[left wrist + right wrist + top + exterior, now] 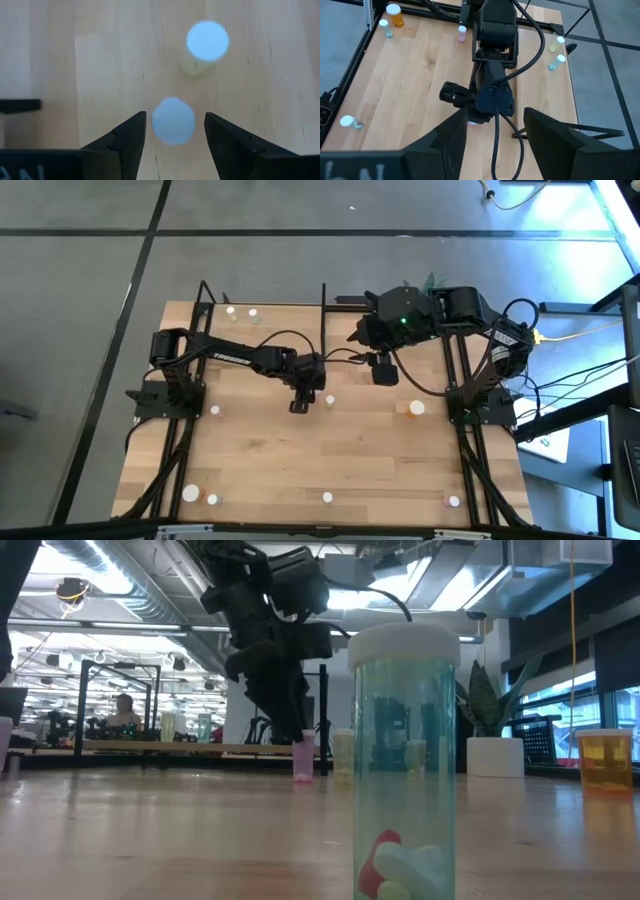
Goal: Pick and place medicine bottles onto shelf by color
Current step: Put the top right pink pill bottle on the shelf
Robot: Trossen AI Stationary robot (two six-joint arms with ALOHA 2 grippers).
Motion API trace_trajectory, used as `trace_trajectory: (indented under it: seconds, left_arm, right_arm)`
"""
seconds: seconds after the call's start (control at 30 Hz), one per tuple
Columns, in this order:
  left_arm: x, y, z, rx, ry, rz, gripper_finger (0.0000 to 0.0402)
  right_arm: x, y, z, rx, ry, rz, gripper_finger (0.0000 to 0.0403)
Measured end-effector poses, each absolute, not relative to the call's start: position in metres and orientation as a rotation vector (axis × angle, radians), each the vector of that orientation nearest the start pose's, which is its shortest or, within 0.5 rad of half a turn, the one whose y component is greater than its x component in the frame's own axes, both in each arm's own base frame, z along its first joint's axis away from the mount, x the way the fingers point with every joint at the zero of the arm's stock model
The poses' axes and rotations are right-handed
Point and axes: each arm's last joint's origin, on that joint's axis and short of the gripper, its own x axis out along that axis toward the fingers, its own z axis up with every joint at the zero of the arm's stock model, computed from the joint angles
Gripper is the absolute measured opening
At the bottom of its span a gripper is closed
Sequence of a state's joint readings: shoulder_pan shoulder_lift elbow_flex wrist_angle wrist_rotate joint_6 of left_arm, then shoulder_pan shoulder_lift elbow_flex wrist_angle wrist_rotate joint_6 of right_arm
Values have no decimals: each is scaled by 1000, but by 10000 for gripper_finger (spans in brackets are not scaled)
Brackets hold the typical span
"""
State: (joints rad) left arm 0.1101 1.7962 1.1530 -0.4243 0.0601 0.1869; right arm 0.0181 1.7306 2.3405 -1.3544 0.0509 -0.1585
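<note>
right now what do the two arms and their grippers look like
Both arms are dark, almost black, with chunky joints and black cables looping along them. The left arm bears white lettering on its link. A small green light glows on the right arm. Each gripper, left and right, has two dark, wedge-shaped fingers.

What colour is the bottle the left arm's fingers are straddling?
Pink body, white cap; the body shows best in the low view.

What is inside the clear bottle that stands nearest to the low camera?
The clear bottle holds a few pills at its bottom, pale ones and a red one. The picture's edge cuts off the very bottom.
</note>
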Motion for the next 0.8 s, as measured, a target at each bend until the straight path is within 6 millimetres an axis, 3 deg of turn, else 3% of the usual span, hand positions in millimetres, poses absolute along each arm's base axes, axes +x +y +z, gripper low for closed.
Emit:
trace_trajectory:
  seconds: [0.43,0.8]
  left_arm:
    - [358,38,178,87,1041,-56,192]
    - [356,37,175,85,1049,-58,134]
  right_arm:
    - [300,4,488,-177,745,27,198]
    - [300,4,488,-177,745,27,198]
